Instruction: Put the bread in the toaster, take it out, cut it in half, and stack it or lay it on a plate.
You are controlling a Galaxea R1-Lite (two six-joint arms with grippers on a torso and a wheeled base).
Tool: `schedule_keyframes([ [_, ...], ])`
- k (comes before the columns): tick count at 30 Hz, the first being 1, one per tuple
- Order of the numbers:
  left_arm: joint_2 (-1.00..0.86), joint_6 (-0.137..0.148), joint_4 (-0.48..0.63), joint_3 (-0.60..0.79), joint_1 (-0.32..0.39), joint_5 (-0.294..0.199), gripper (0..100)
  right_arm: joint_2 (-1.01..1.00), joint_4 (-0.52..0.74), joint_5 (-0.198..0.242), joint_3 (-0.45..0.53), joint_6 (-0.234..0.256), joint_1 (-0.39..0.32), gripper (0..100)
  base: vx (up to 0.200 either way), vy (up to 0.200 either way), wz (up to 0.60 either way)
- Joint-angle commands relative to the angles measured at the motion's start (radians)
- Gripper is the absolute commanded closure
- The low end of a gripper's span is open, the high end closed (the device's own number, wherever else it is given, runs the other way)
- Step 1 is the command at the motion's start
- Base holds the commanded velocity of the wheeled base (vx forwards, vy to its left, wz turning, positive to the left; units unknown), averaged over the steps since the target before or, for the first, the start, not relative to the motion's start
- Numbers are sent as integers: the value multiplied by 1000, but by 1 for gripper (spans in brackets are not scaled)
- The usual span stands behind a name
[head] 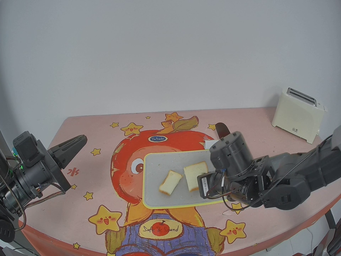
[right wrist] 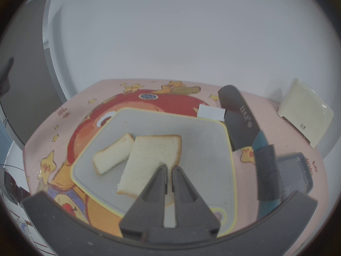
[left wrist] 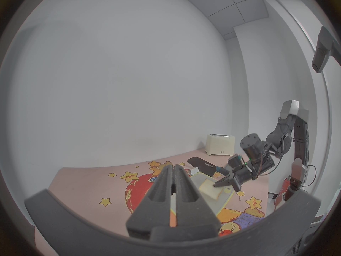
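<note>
Two pieces of white bread lie on the grey cutting board [head: 156, 168]: a smaller piece [head: 170, 182] and a larger one [head: 195, 175], touching at a corner. My right gripper [right wrist: 169, 169] is shut, its tips gripping the larger piece by its edge; the smaller piece [right wrist: 113, 153] lies beside it. The right wrist [head: 231, 157] covers the board's right end. A black knife [right wrist: 239, 114] with a teal handle lies just off the board. The cream toaster [head: 298, 114] stands at the far right with nothing showing in its slots. My left gripper [head: 69, 148] is shut, raised over the table's left side.
A small white card [right wrist: 211, 112] lies between the board's far corner and the knife blade. A dark flat object [right wrist: 295, 171] rests by the knife handle. The pink printed tablecloth [head: 88, 132] has free room at the left and back. A plain wall rises behind the table.
</note>
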Motion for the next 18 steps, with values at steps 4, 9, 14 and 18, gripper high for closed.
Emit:
schedule_keyframes([
  [4, -40, -1, 5, -8, 6, -1, 100, -226, 1, 8, 104, -11, -9, 100, 0, 0, 0],
  [9, -43, -1, 5, -8, 12, -1, 100, -336, -4, 10, 222, -86, -29, 100, 0, 0, 0],
  [14, -45, 0, 4, -8, 12, -1, 100, -413, -13, 14, 249, -105, -118, 100, 0, 0, 0],
  [18, -40, 3, 7, 17, 11, 0, 100, -526, -1, 103, 297, -112, -220, 100, 0, 0, 0],
])
